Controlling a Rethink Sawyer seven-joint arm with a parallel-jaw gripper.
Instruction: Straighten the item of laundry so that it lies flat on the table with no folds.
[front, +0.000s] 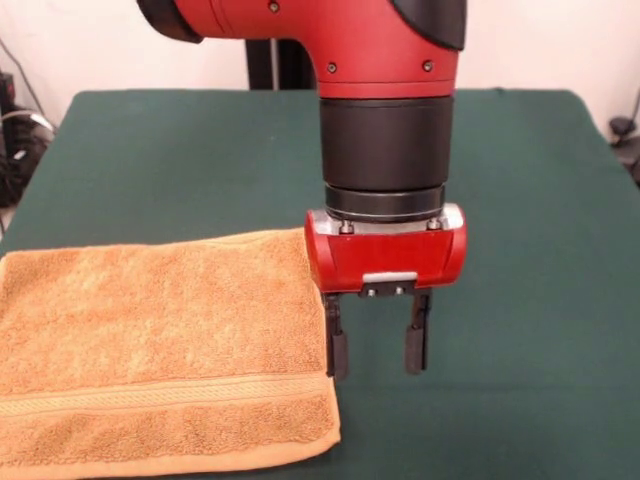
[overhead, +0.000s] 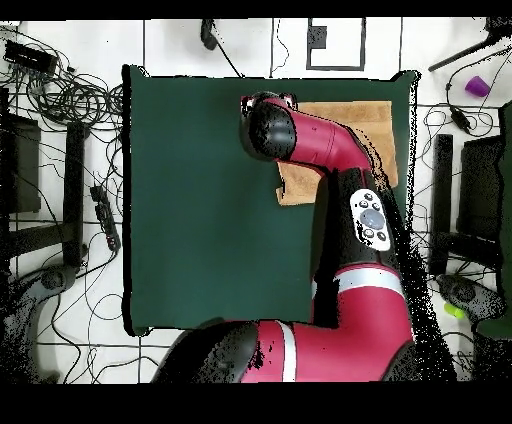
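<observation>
Claw (front: 378, 350) hangs spread and empty beside the towel (front: 150, 330) edge — likely about to pinch it and pull it flat on the table (front: 540, 250).

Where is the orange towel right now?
In the front view the towel lies at the table's near left corner, just left of the open gripper. Overhead, it sits at the top right, partly under the arm.

front cam sits low and close across the worktop (front: 540, 200) facing the robot, overhead looks straight down from high, both share worktop.
</observation>
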